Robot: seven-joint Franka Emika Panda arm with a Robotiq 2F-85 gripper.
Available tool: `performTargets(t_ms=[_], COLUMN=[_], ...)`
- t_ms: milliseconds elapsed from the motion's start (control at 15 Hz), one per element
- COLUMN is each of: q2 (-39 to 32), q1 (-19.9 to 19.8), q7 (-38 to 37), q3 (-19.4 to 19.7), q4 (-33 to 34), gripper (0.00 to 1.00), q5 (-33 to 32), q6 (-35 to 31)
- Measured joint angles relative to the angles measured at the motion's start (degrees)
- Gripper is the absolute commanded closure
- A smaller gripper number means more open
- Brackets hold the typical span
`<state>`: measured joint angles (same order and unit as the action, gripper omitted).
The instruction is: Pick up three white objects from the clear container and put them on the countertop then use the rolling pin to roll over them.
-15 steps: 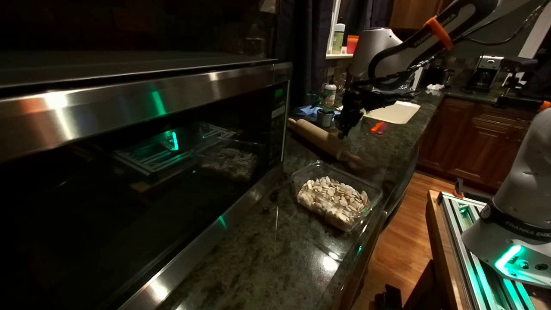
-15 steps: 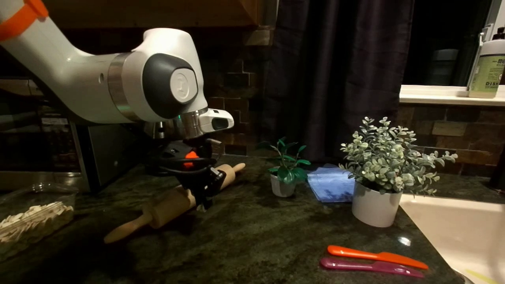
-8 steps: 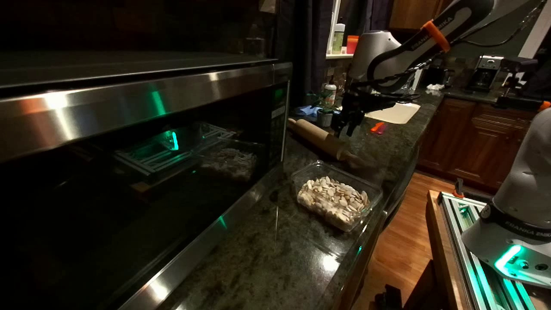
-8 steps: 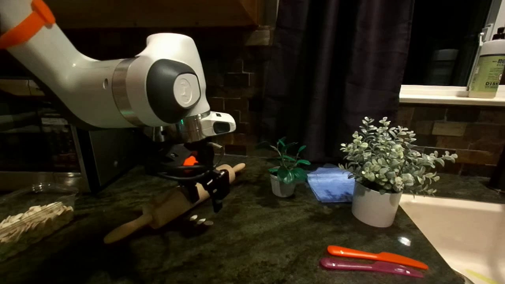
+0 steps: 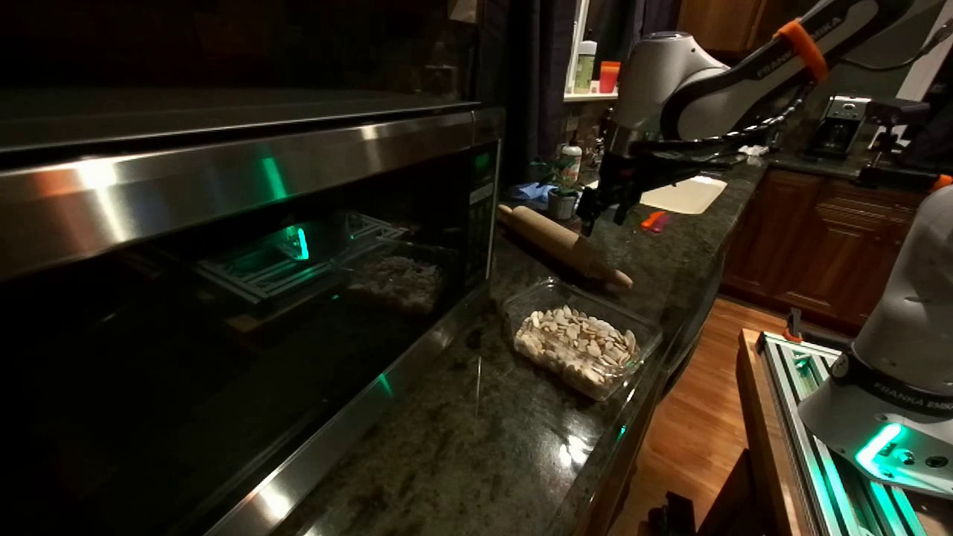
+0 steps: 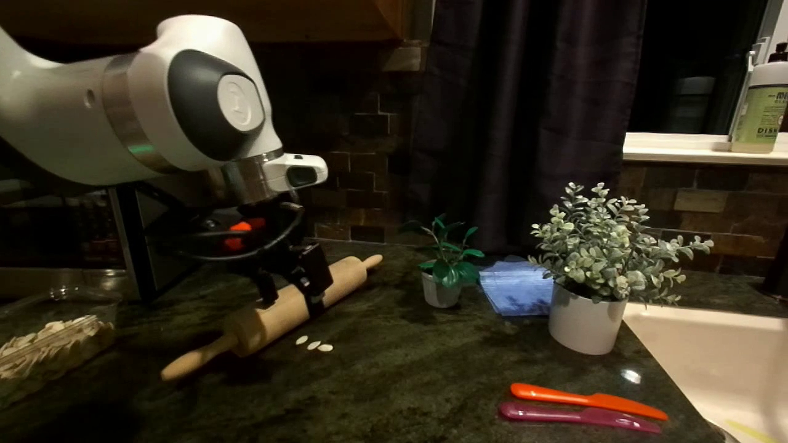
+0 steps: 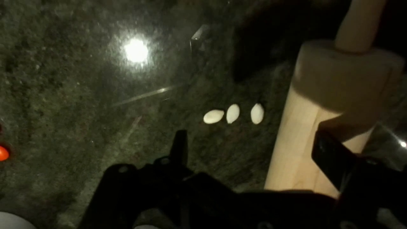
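It's dim in here, dark brick wall (image 6: 369, 126) at the back, a heavy dark curtain (image 6: 523, 123) hanging there, and the desk (image 6: 431, 381) running along underneath, black-green, speckled and glossy. And there's the tool (image 7: 250, 133), up above the desk, its fingers (image 7: 180, 148) spread wide, a broad gap between them in the wrist view! Look just ahead of that gap: three white objects (image 7: 233, 113), lying on the desk in a short row, lined up between the two fingertips as the wrist view has it. Two sit just beside each other; the third lies a little apart. And in an exterior view here's the rolling pin (image 6: 280, 315), slantwise on the desk, near all three, with that third one closest to its barrel. Both fingers cross in front of the wood from this angle; whether either touches it, I can't tell. Further out, on the opposite side of the pin from the little row, it's the clear container (image 5: 614, 314), well apart from the tool, a heap (image 5: 577, 342) of the same pale pieces inside, and an oven (image 5: 313, 164) with a bright steel trim standing alongside. Other direction: a small potted plant (image 6: 442, 290) beyond the pin, blue napkins (image 6: 517, 286) just beside it, then a bushier plant (image 6: 597, 277) in a pale pot. Down in the foreground, an orange knife (image 6: 590, 400) and a purple knife (image 6: 578, 416) lie side by side, handles pointing the same way!
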<state>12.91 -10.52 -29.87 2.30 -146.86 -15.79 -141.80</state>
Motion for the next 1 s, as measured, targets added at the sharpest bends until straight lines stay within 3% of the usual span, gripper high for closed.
performTargets(t_ms=[467, 733, 1000], q2=[10.7, 12.3, 12.1], q1=[3.6, 4.9, 5.2], q7=[-1.6, -1.7, -1.8], q3=[-5.6, -7.0, -7.3], q4=[-5.9, -8.5, -10.9], gripper=[0.00, 0.00, 0.01], q5=[8.2, 11.8, 13.7], q6=[10.5, 10.1, 5.3])
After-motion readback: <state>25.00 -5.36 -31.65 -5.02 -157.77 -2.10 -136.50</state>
